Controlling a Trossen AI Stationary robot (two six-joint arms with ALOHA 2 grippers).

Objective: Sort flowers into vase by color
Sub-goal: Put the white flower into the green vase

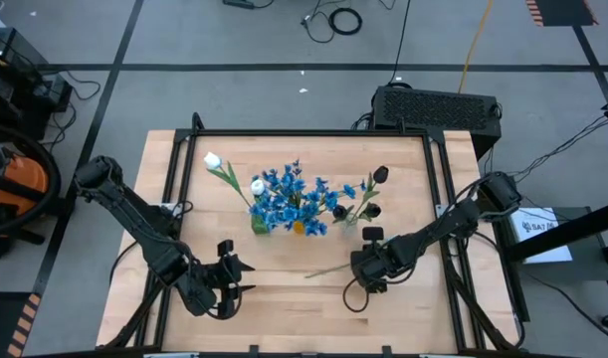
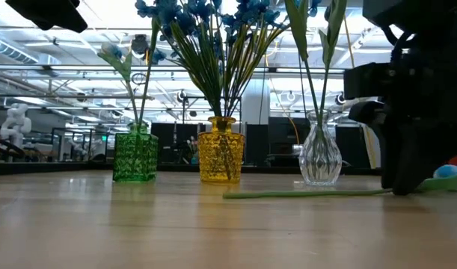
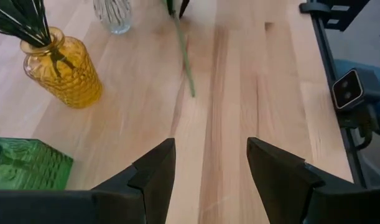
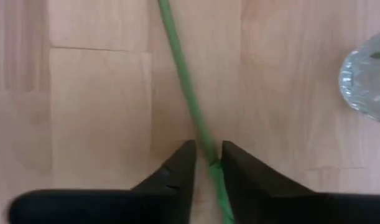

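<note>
A green flower stem (image 4: 183,68) lies flat on the wooden table (image 1: 284,308), in front of the vases (image 2: 303,194). Its white head (image 2: 452,173) rests on the table beyond my right arm. My right gripper (image 4: 208,146) points down over the stem (image 1: 328,268), with a narrow gap between its fingers, which stand on either side of the stem. My left gripper (image 3: 211,149) hangs open over the near left of the table (image 1: 234,278) with nothing in it. The green vase (image 2: 136,155) holds a white tulip (image 1: 212,159). The yellow vase (image 2: 221,157) holds blue clusters (image 1: 289,194). The clear vase (image 2: 319,157) holds dark buds (image 1: 380,174). My right gripper comes from above with its fingers across the stem. The stem (image 4: 213,163) runs close along the inner side of one finger (image 4: 230,168), and a gap shows to the other finger. I cannot tell whether the finger touches it. The stem lies on the table.
The three vases stand in a row across the table's middle (image 1: 299,227). A black frame (image 1: 313,132) runs along the far and side edges. Bare wood (image 1: 294,298) lies between the two grippers toward the near edge.
</note>
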